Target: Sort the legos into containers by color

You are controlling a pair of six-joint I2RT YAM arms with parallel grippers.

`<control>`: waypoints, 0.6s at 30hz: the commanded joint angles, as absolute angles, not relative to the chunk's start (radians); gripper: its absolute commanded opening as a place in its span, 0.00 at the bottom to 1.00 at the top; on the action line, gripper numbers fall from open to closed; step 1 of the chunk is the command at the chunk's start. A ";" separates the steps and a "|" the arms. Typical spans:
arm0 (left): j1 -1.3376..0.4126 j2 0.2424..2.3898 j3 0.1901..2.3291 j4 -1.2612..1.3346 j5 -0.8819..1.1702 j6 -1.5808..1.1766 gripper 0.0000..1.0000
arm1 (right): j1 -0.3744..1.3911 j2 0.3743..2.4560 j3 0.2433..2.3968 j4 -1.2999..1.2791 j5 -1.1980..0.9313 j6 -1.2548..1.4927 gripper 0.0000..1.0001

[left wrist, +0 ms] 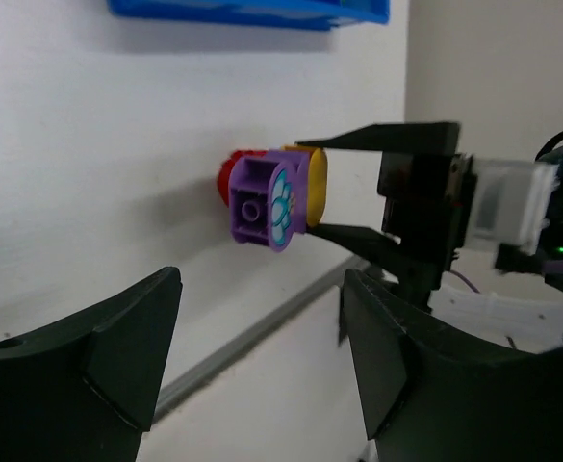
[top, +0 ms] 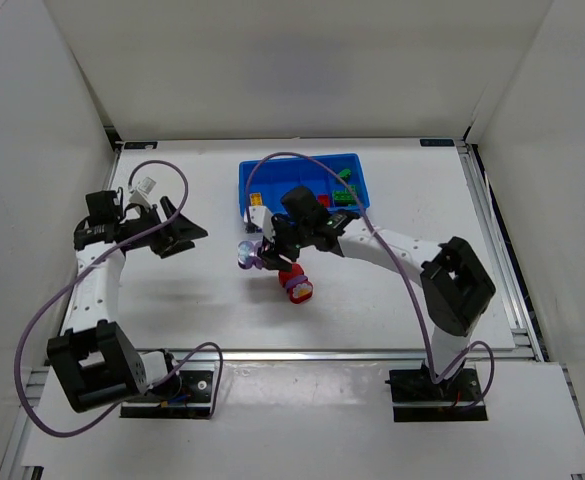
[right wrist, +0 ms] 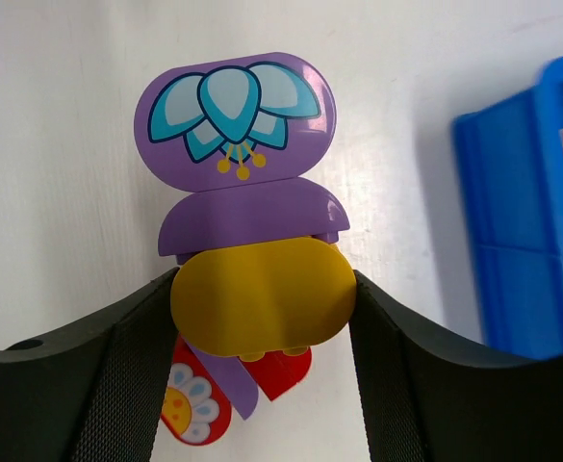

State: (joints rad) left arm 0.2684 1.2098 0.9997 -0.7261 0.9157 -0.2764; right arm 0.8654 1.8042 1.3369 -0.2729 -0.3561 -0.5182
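My right gripper (top: 269, 252) is shut on a yellow-orange lego (right wrist: 262, 296) joined to a purple lego with a flower print (right wrist: 235, 115). It holds them just off the near left corner of the blue tray (top: 357, 165). A red lego with a daisy print and a purple plate (right wrist: 192, 409) lies on the table under the fingers; it also shows in the top view (top: 296, 286). The held pair shows in the left wrist view (left wrist: 271, 202). My left gripper (top: 187, 238) is open and empty, well to the left.
The tray holds a yellow lego (top: 256, 200) in a left compartment and green legos (top: 344, 197) with a red one (top: 344, 176) on the right. The tray edge shows in the right wrist view (right wrist: 531, 212). White walls surround the table.
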 commanded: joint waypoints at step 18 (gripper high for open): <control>0.253 1.384 1.057 -0.701 1.207 -0.270 0.80 | 0.870 1.798 1.549 -0.227 -0.385 -0.334 0.09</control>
